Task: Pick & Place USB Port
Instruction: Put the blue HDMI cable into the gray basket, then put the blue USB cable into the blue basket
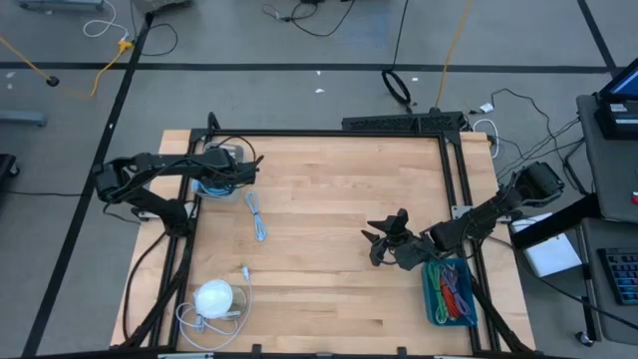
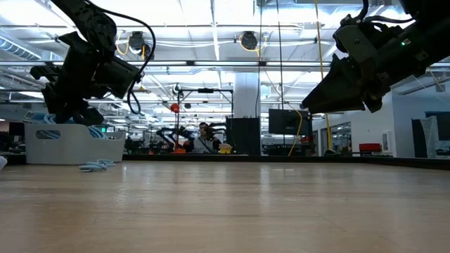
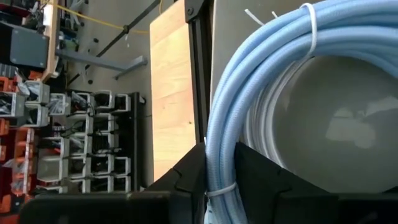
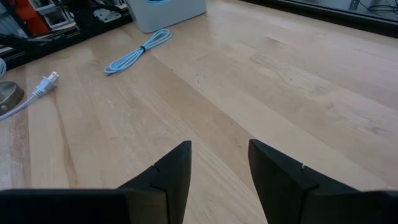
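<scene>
We see the left gripper (image 1: 242, 170) reaching out over the white bin (image 1: 212, 168) at the table's (image 1: 339, 239) far left, fingers (image 3: 186, 177) pinching a coiled blue cable (image 3: 249, 106) inside it. The right gripper (image 1: 379, 242) hovers low near the table's right side, jaws apart, nothing held. We count one bundled blue cable (image 1: 256, 214) lying loose on the wood, two arms, one white bin.

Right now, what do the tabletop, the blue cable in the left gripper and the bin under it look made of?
Tabletop: pale wood, matte, visible grain and plank seams. Cable: likely braided fabric sheath, finely textured, slight sheen, bundled with white ties. Bin: probably plastic, white, smooth.
</scene>
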### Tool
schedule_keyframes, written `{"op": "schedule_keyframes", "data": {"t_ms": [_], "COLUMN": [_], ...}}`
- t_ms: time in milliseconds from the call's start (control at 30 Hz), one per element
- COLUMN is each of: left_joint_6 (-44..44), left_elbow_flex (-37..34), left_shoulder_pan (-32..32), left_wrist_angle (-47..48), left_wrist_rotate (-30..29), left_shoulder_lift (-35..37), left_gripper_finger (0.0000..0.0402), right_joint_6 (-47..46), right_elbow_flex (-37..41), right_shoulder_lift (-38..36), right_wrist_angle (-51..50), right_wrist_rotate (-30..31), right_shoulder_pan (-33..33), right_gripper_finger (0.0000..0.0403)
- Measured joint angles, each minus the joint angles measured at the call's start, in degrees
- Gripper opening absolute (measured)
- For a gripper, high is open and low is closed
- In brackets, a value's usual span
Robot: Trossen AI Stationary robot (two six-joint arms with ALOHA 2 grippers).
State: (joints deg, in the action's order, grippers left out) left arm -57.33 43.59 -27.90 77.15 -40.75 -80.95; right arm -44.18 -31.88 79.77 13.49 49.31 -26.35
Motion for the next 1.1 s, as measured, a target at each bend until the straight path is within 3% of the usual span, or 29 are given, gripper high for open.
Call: {"op": "schedule_keyframes", "data": {"t_ms": [233, 567, 700, 833, 967, 1033, 1100], "left_joint_6": [2.15, 1.89, 1.75, 2.38, 5.95, 7.85, 10.65], "left_elbow_flex": [0.00, 0.53, 1.32, 3.37, 7.26, 9.67, 11.78], "left_shoulder_pan": [0.02, 0.02, 0.47, 3.42, 9.21, 12.15, 13.69], "left_wrist_angle": [-1.19, -0.33, -0.27, -0.23, -1.87, -4.15, -7.90], "left_wrist_rotate": [0.15, -3.08, -4.53, -7.44, -8.54, -3.47, 8.91], "left_shoulder_lift": [-0.02, -0.04, -0.04, -0.04, -0.04, -0.04, -0.02], "left_gripper_finger": [0.0126, 0.0274, 0.0300, 0.0280, 0.0216, 0.0178, 0.0144], "right_joint_6": [0.02, -0.02, -0.02, 0.04, 0.09, 0.09, 0.04], "right_elbow_flex": [0.00, 0.00, 0.00, 0.00, 0.00, 0.00, 0.00], "right_shoulder_lift": [0.00, 0.00, 0.00, 0.00, 0.00, 0.00, 0.00], "right_wrist_angle": [-0.01, -0.01, -0.01, -0.03, -0.03, -0.03, -0.05], "right_wrist_rotate": [0.01, 0.03, 0.05, 0.06, 0.08, 0.08, 0.08], "right_shoulder_pan": [0.00, 0.00, 0.00, 0.00, 0.01, 0.02, 0.00], "right_gripper_finger": [0.0150, 0.0150, 0.0150, 0.0150, 0.0150, 0.0150, 0.0150]}}
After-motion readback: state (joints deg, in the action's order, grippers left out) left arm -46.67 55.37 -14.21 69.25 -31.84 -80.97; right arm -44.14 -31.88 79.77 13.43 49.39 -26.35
